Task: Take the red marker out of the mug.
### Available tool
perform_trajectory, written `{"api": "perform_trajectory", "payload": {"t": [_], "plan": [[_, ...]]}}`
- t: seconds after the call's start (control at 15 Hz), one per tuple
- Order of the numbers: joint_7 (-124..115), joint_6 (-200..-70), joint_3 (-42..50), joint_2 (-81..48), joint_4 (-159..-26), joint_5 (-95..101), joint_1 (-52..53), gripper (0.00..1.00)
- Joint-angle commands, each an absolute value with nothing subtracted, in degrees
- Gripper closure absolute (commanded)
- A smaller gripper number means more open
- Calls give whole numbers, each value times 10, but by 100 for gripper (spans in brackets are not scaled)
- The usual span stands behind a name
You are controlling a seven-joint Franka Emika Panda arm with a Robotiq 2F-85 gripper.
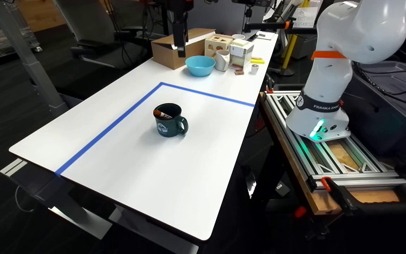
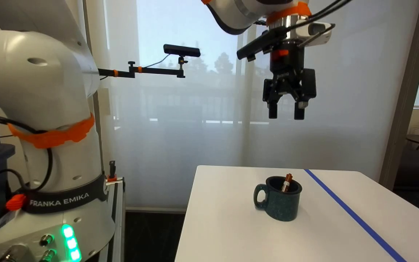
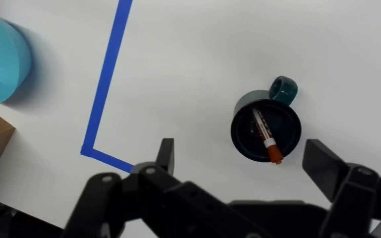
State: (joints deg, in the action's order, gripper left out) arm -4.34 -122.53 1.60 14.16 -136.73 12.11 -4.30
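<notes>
Inside the mug (image 2: pixel 281 202): one red marker (image 3: pixel 265 133), cap (image 3: pixel 274 153) towards five o'clock, lower end towards eleven in the wrist view, the mug as dial; apparently too long to lie flat, so it leans with the cap poking out.
Mug: one, upright on the table (image 2: pixel 227 225), handle (image 3: pixel 288 92) at one o'clock in that view; standing so, it probably lets the marker come straight up.
Jaws: one pair, parted, holding nothing, well above the mug at twelve o'clock in both exterior views; the wide gap likely leaves room to descend about the cap.
Blue strips (image 1: pixel 108 132): two, meeting in a corner near nine o'clock in the wrist view; perhaps they mark the work area, the mug being inside.
Far things: one light blue bowl (image 1: pixel 200 67), one cardboard box (image 1: pixel 167 54), one wooden box (image 1: pixel 217 45), from twelve to about one o'clock in an exterior view, beyond the strips; presumably set aside from the work.
White arm (image 1: pixel 330 77): one, based at three o'clock in an exterior view, likely to reach across.
</notes>
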Motion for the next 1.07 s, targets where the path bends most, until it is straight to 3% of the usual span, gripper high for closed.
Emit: {"api": "perform_trajectory", "payload": {"t": [0.0, 0.53, 0.6, 0.67, 1.0], "plan": [[-33, -1265, 18, 65, -1336, 61, -26, 0], [130, -1341, 20, -36, -1311, -34, -27, 0], [98, -1389, 23, -47, -1310, -32, -30, 0], [93, -1348, 20, -28, -1321, -15, -27, 0], [101, -1392, 21, -39, -1335, -20, -30, 0]]}}
